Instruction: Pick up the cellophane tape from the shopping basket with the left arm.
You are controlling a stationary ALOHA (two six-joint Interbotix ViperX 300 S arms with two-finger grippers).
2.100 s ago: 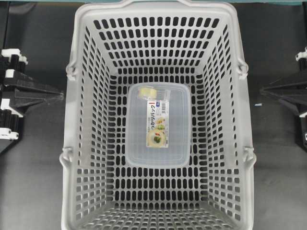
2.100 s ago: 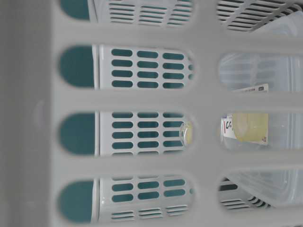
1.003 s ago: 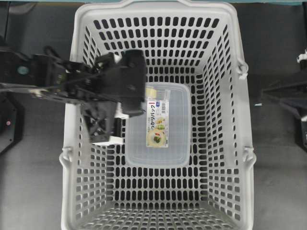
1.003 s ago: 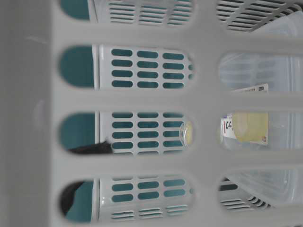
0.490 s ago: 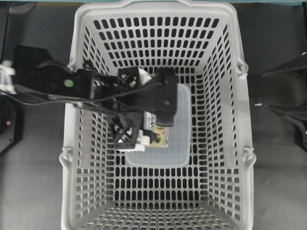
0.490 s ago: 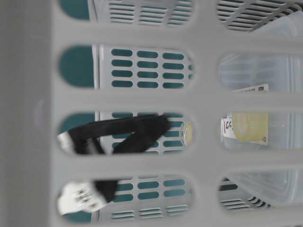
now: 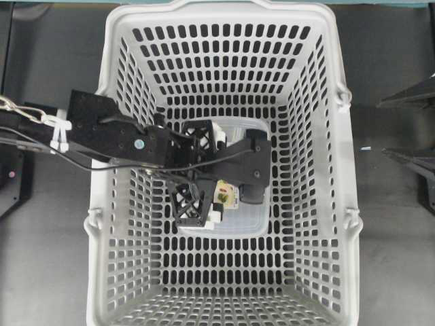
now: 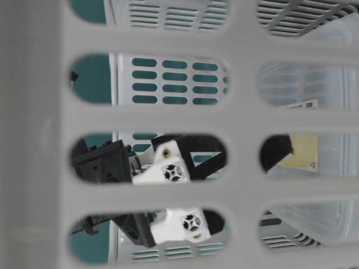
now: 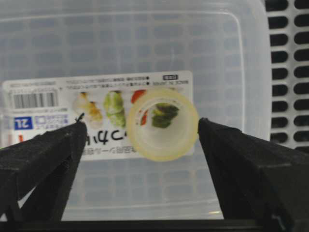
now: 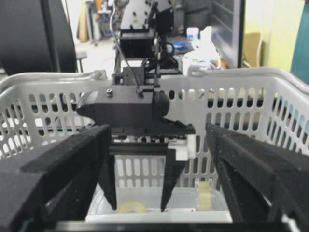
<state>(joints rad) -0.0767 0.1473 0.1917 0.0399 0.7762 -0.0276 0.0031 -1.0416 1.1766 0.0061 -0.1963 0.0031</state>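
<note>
From overhead we see the left arm (image 7: 109, 139), black with flat perforated plates and loose cables, reaching in from the left edge of the frame over the basket's left wall and angling down toward the centre. Its pincer (image 7: 204, 173) hangs low inside the shopping basket (image 7: 224, 41), a large light-grey plastic tub with slotted walls and floor, standing on a dark table (image 7: 47, 272).

The left wrist view looks straight down between the two black fingers (image 9: 43, 159), which stand wide apart at the lower left and lower right of the frame. Between them, close to the right-hand one but touching neither, lies the cellophane tape (image 9: 162, 124), a small pale-yellow translucent ring. It rests on the lid of a clear rectangular box (image 9: 145, 48), over the box's white food-picture label (image 9: 96, 104). The pincer holds nothing.

The right wrist view shows the arm from the side: its fingers point down on either side of the tape (image 10: 130, 208). That view also frames the right pincer (image 10: 154, 193), fully spread and empty, outside the basket.

The table-level view, through the basket's slots, shows black finger tips (image 8: 171, 168).
</note>
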